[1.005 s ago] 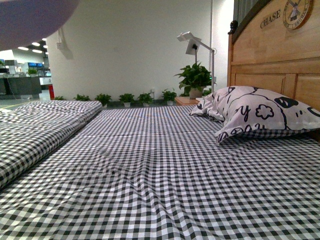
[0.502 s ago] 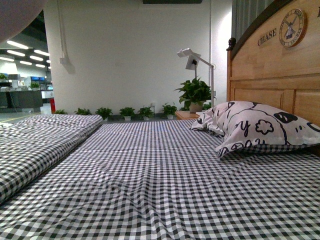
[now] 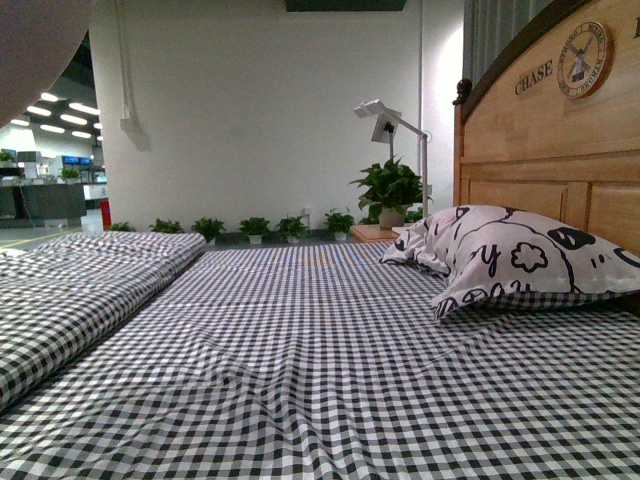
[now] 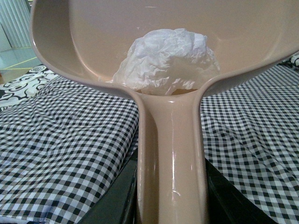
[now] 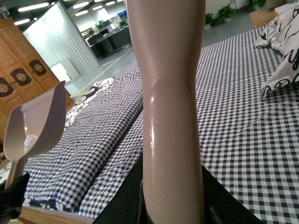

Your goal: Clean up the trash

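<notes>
The trash (image 4: 166,58), a crumpled white wad, lies inside the pale pinkish-beige dustpan (image 4: 93,37), down by the handle. My left gripper (image 4: 172,196) is shut on the dustpan's handle, and the pan hangs above the checked bedsheet (image 4: 56,154). In the right wrist view the dustpan (image 5: 39,121) stands tilted at the left with a bit of white showing in it. My right gripper (image 5: 173,205) is shut on the brush (image 5: 170,93), whose glossy pale handle fills the middle; its bristles are out of view. In the front view only a blurred pinkish edge of the dustpan (image 3: 30,40) shows in the top left corner.
A black-and-white checked bedsheet (image 3: 320,360) spreads ahead. A printed pillow (image 3: 510,250) lies at the right against the wooden headboard (image 3: 540,130). A folded checked quilt (image 3: 80,270) runs along the left. Potted plants (image 3: 390,185) and a white lamp (image 3: 385,105) stand beyond the bed.
The front view has shifted slightly, with the headboard emblem now lower in frame. The blurred pinkish shape at the top left has drawn back toward the corner.
</notes>
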